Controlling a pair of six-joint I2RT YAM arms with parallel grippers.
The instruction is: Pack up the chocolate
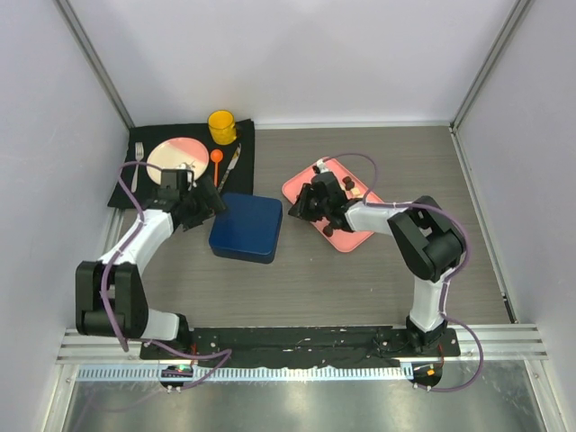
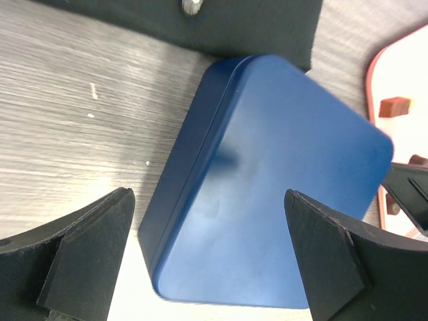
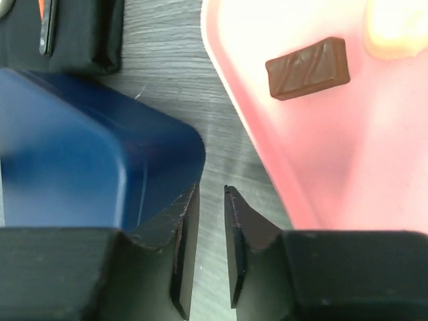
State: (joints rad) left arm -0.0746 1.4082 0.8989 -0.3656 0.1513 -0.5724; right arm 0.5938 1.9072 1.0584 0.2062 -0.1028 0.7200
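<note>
Brown and cream chocolate pieces (image 1: 347, 183) lie on a pink tray (image 1: 306, 184) right of centre. The right wrist view shows a brown piece (image 3: 308, 67) and a cream one (image 3: 394, 27) on that tray (image 3: 334, 154). A closed blue box (image 1: 245, 227) sits mid-table and also shows in the left wrist view (image 2: 281, 174). My left gripper (image 1: 211, 200) is open and empty over the box's left side (image 2: 208, 194). My right gripper (image 1: 295, 207) hangs between box and tray (image 3: 211, 188), jaws nearly closed with a narrow gap and nothing between them.
At the back left a black mat (image 1: 243, 135) holds a pink plate (image 1: 177, 155), a yellow cup (image 1: 222, 126), a fork (image 1: 138, 162), an orange spoon (image 1: 216, 160) and a knife (image 1: 232, 165). White walls enclose the table on three sides.
</note>
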